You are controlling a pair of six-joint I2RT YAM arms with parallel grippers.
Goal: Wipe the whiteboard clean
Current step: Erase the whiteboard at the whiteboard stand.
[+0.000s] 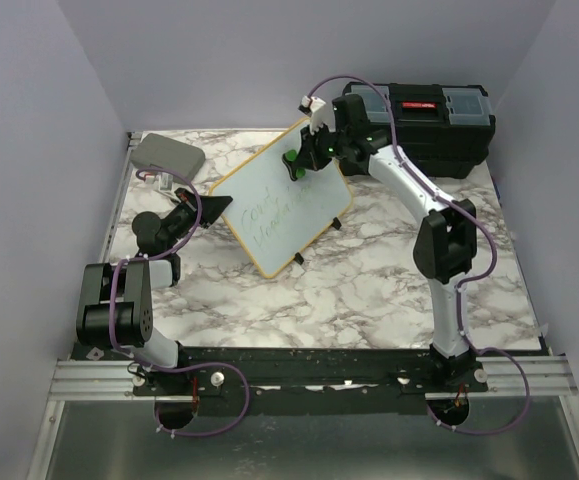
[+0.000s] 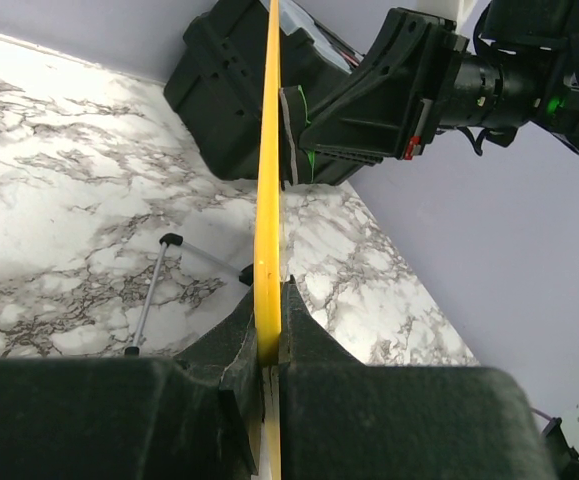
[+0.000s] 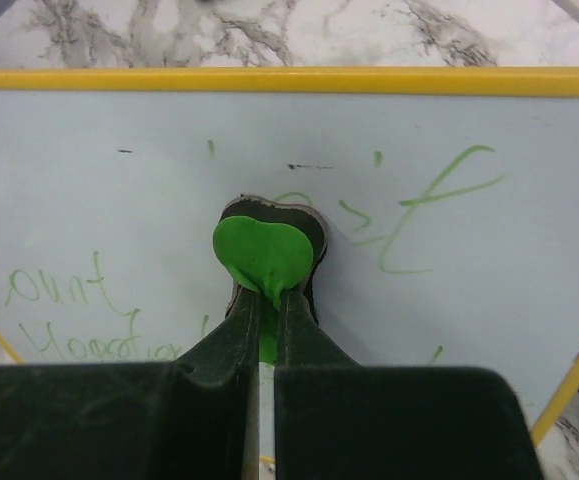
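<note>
The whiteboard (image 1: 287, 196) stands tilted in the middle of the table, with green writing on its face (image 3: 439, 190) and a yellow frame (image 2: 267, 190). My left gripper (image 1: 209, 206) is shut on the board's left edge; the left wrist view shows the frame edge-on between the jaws (image 2: 269, 345). My right gripper (image 1: 304, 160) is shut on a green heart-shaped eraser (image 3: 265, 252), whose dark pad presses on the board's upper part. Green words remain at the board's lower left (image 3: 59, 310).
A black toolbox (image 1: 424, 122) stands at the back right, just behind the right arm. A grey rounded case (image 1: 167, 155) lies at the back left. The board's wire stand (image 2: 149, 295) rests on the marble table (image 1: 369, 290).
</note>
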